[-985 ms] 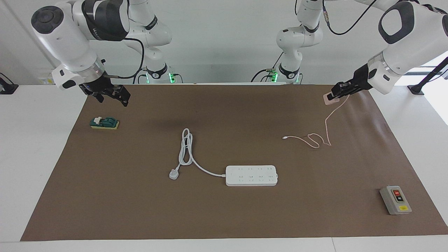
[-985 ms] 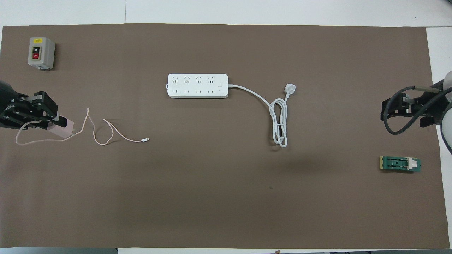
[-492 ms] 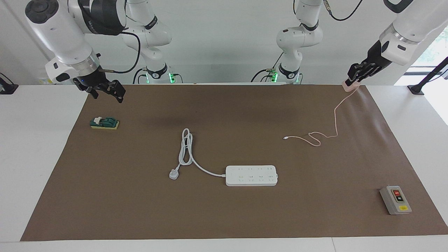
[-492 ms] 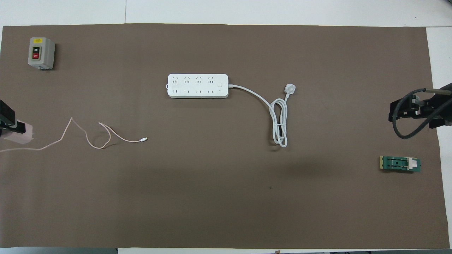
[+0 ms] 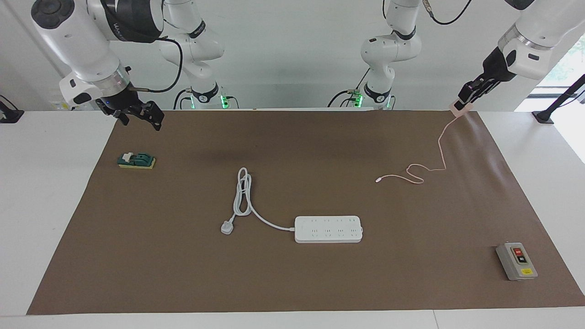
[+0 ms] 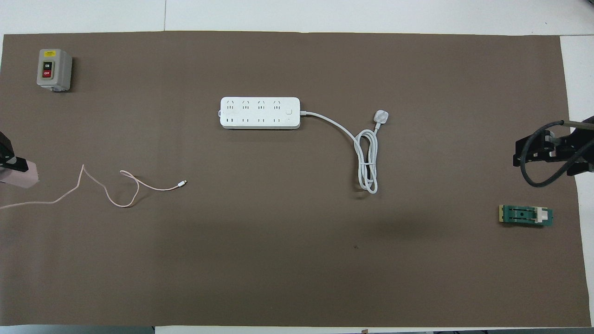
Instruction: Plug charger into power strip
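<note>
A brown mat [image 5: 292, 274] was spread over a white table [image 5: 45, 205]. The pink charger [image 5: 458, 108] was held in the air, pinched between the closed fingers of the left gripper [image 5: 464, 101], above the middle of the mat's left edge. Its thin pink cable [image 5: 439, 151] hung down from it to the mat, where the loose end lay in a small loop. The white power strip [image 5: 328, 229] lay flat near the middle of the mat, toward the edge farthest from the robots, with its thick white cord [image 5: 244, 196] and plug [image 5: 227, 227] trailing toward the right arm's end. The right gripper [image 5: 141, 116] was raised, waiting, above the mat near the middle of its right edge, its fingers open and empty. A small green block [image 5: 136, 160] was seen near the middle of that edge. A grey switch box [image 5: 516, 261] was seen at the mat's corner farthest from the robots, at the left arm's end.
</note>
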